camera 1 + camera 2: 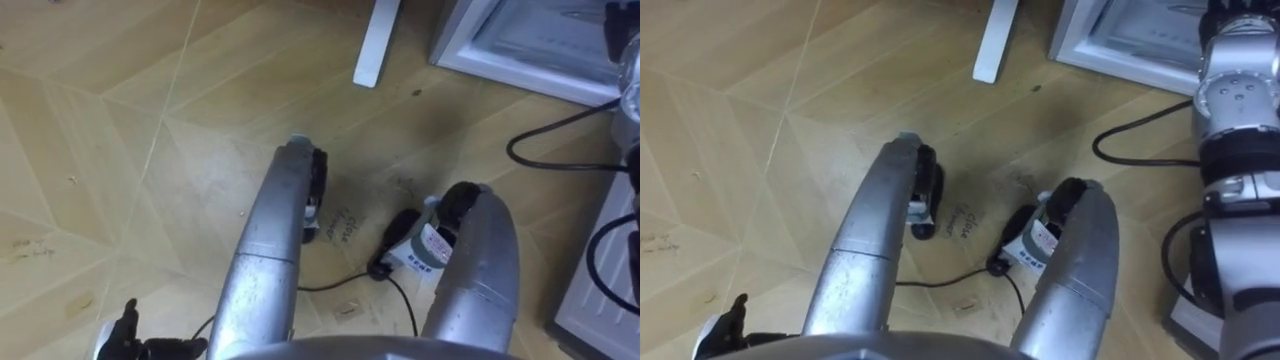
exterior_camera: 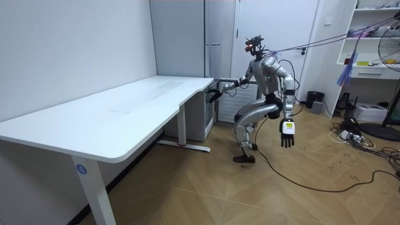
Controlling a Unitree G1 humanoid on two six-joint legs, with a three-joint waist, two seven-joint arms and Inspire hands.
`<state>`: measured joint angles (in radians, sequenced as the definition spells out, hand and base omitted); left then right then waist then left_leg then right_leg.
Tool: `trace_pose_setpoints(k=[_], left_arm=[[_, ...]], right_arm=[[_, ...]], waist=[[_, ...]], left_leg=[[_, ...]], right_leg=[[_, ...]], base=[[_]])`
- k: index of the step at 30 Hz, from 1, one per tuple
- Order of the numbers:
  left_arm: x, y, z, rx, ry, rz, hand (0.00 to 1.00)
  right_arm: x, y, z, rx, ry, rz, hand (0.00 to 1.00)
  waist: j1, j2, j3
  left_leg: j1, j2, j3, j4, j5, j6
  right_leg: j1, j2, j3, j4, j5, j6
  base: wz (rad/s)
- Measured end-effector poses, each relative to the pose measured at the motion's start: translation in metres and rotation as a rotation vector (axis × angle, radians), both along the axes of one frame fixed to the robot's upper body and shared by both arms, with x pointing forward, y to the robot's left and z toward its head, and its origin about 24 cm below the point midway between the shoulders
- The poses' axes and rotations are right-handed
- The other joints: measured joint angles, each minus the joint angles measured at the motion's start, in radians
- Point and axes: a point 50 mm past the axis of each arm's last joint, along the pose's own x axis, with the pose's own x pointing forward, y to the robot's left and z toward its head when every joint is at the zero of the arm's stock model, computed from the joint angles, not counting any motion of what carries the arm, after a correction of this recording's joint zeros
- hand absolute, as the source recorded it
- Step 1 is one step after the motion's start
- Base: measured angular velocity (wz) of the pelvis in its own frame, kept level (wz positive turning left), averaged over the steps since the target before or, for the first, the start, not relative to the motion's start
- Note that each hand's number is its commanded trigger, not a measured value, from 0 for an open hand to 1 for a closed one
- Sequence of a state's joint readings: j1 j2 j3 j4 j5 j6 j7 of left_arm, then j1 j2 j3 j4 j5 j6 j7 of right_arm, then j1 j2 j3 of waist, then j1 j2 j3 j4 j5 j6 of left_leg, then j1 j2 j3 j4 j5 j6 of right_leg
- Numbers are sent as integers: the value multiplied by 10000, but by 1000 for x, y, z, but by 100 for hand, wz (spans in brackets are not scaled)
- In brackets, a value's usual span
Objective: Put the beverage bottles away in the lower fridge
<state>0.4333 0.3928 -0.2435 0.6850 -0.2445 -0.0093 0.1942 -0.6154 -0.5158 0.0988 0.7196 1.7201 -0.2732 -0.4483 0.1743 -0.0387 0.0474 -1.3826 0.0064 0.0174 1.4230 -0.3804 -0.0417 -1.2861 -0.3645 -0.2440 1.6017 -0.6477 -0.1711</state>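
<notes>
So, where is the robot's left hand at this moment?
In the room view the left hand hangs open at the robot's side, on the view's right, away from the fridge.

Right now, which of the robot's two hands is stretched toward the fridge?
The right hand, held out level at the fridge beside the white table; the left hand hangs down open at its side.

Beneath the hanging left hand (image 2: 287, 132) you have pale wood flooring (image 2: 187, 194) in angled planks. Well to the room view's left of that hand, a long white desk (image 2: 125, 112) lines a plain white wall (image 2: 75, 44); toward the room view's right stand white shelves (image 2: 375, 72).
</notes>
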Motion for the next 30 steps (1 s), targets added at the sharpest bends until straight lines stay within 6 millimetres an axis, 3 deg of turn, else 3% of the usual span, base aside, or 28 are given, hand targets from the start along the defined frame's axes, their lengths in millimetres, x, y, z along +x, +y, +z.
trace_pose_setpoints(k=[4, 8, 10, 12, 16, 18, 21, 27, 30], left_arm=[[-2, 3, 0, -268, 283, -299, 0], [-3, 8, 2, -421, 444, -491, 0], [-5, 12, 2, -474, 529, -407, 0], [-11, 16, 1, -409, 775, -271, 0], [-19, 21, -2, -480, 1192, -57, 0], [-20, 23, -4, -469, 1376, 85, 0], [-10, 20, -8, -475, 1275, 115, 0], [10, 0, -21, -948, 905, 436, 0], [16, -10, -24, -1148, 766, 439, 0]], right_arm=[[-7, -4, -22, -1257, 566, 789, 0], [-25, -8, -54, -3146, 1315, 2800, 0], [-36, -13, -70, -4022, 2000, 3627, 0], [-57, -21, -95, -4662, 2997, 4450, 0], [-91, -30, -126, -5339, 4359, 5731, 0], [-117, -35, -145, -5544, 5302, 6557, 0], [-148, -37, -167, -5572, 6445, 7442, 0], [-202, 1, -216, -4728, 8218, 9753, 0], [-217, 20, -229, -4318, 8495, 10310, 0]], waist=[[96, -1, 7], [130, -5, 14], [132, -1, 11], [233, 2, -2], [246, 152, -18], [258, 354, -98], [197, 475, -133], [-78, 551, -175], [-224, 530, -185]], left_leg=[[409, 208, 24, -12, -98, -34], [1154, 208, -59, -498, -131, -77], [1585, 322, -82, -837, -131, -77], [2169, 517, -78, -1301, -132, -74], [2952, 540, -234, -2023, -107, -111], [3462, 571, -239, -2520, -124, -75], [4200, 489, -200, -3389, 5, 47], [5902, 491, -102, -5364, 392, 106], [6684, 502, 39, -6156, 520, 116]], right_leg=[[396, 174, -21, -95, -56, 44], [1264, 311, -226, -707, -30, 95], [1805, 384, -416, -1154, 28, 158], [2513, 605, -649, -1820, 149, 291], [3429, 937, -870, -2890, 559, 459], [3985, 1163, -912, -3603, 767, 671], [4641, 1358, -906, -4601, 1113, 870], [6276, 1805, -990, -6822, 1813, 1137], [7008, 1874, -1006, -7663, 2038, 1221]], base=[[-7], [-1], [0], [-2], [-8], [-12], [-12], [-6], [-8]])
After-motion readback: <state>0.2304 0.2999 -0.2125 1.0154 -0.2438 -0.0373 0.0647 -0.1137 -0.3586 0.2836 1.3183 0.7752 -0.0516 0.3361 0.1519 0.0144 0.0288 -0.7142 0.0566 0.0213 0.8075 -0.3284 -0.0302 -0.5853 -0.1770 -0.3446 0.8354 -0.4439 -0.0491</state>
